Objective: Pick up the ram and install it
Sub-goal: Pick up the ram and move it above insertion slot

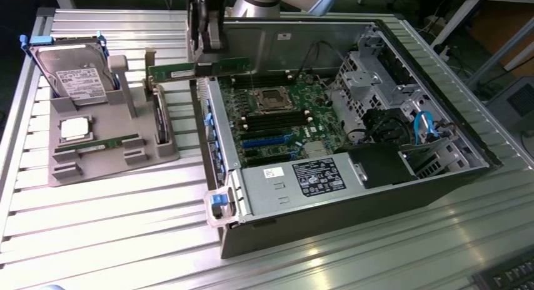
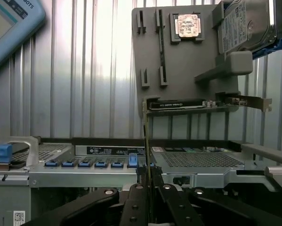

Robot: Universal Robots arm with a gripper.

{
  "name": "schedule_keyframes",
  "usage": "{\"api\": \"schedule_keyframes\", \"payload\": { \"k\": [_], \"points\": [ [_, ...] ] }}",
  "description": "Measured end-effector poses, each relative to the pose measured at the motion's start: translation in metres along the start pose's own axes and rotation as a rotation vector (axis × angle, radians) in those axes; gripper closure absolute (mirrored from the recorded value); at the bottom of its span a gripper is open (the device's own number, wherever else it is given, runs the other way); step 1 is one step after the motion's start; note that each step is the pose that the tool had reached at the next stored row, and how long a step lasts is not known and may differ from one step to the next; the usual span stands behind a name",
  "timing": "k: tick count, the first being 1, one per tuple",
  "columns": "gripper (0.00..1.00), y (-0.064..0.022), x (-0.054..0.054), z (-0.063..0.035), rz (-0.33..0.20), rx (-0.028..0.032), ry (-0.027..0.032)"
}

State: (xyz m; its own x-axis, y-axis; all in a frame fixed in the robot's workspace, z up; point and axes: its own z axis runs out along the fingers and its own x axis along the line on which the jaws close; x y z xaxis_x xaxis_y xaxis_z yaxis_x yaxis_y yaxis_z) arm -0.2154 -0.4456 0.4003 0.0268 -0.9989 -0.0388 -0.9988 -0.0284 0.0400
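Your pincer [image 1: 206, 64] pinched the ram [image 1: 171, 71] near mid-length, jaws pressed together on the green stick. The stick hung level in the air over the wall of the open computer case [image 1: 351, 196] on the exterior view's left. Your arm [image 1: 250, 2] reached in from above, wrist pointed down. On the table [image 1: 109, 240], the grey holder [image 1: 109, 168] carried a second stick [image 1: 109, 143] and the hard drive [image 1: 75, 77].
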Motion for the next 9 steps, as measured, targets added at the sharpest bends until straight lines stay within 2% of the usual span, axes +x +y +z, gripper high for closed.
{"api": "schedule_keyframes", "payload": {
  "k": [5, 6, 9],
  "points": [
    [0.86, -0.0003, 0.0, 0.0, 0.001, -0.0001, 0.0],
    [0.86, -0.002, 0.0, -0.0001, 0.002, 0.0, -0.0001],
    [0.86, -0.0146, 0.0, -0.0006, 0.009, 0.0003, -0.0003]
  ]
}}
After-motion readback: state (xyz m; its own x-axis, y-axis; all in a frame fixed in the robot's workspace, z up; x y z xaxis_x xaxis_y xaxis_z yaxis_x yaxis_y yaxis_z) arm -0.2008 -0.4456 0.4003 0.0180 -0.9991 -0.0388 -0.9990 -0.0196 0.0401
